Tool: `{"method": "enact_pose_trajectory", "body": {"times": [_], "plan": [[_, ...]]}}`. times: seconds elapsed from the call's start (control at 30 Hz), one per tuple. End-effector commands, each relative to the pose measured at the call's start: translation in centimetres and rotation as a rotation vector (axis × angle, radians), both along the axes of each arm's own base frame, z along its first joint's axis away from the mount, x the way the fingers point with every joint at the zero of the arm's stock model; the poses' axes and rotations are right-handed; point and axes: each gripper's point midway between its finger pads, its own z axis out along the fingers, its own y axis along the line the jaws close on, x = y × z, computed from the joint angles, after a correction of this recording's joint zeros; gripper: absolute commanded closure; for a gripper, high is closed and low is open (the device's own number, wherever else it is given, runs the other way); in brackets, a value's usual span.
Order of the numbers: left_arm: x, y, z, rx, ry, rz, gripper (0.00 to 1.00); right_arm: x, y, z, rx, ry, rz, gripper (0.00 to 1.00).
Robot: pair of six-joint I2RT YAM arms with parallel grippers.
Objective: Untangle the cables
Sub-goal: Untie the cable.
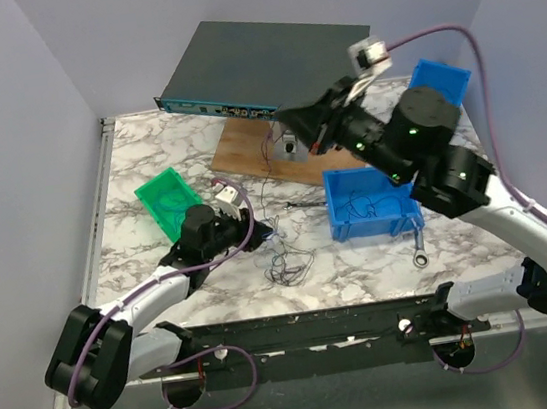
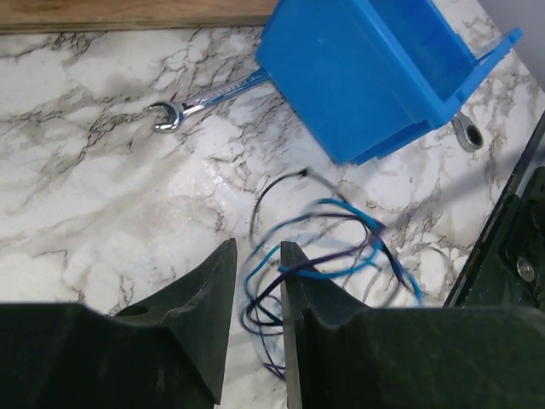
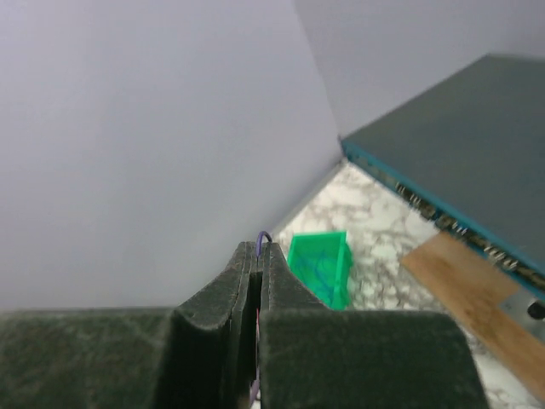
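Right jaws pinch cable [image 3: 264, 236]; wrist view clearest.

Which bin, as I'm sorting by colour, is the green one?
The green bin on the table's left side. The near blue bin mid-table and the far blue bin back right are not.

1. The white, grey-veined marble-look tabletop [image 2: 85, 196] was glossy and smooth.
2. The blue rectangular plastic bin [image 2: 358, 85] looked smooth.
3. The slim metal wrench [image 2: 204, 100] shone like chrome.
4. The brown wooden board [image 1: 246, 148] was matt.
5. The thin blue and purple cables [image 2: 341, 204] looked plastic-coated.
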Motion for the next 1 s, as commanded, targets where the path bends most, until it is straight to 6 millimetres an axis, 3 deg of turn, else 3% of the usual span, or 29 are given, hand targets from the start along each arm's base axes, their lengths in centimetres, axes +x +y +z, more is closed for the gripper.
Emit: {"method": "enact_pose_trajectory", "body": {"times": [0.0,0.17,0.33,0.7,0.8,0.97], "plan": [[0.9,0.5,-0.9,0.061,0.04,0.048,0.71,0.2,-6.1,5.6,0.075,-0.08,-0.194,0.99],[1.6,1.8,-2.3,0.121,0.076,0.133,0.63,0.4,-10.1,8.4,0.091,-0.128,-0.331,0.99],[2.5,3.6,-3.7,0.197,0.13,0.241,0.62,0.3,-13.1,10.4,0.101,-0.17,-0.427,0.99],[3.4,6.1,-3.4,0.189,0.122,0.368,0.63,0.9,-18.0,12.4,0.105,-0.213,-0.643,0.99],[3.4,6.8,-2.3,0.168,0.08,0.407,0.63,1.1,-19.2,11.6,0.084,-0.204,-0.709,0.99],[2.8,7.3,-0.1,0.09,-0.038,0.41,0.7,1.9,-19.7,5.8,-0.022,-0.111,-0.782,0.99]]}}
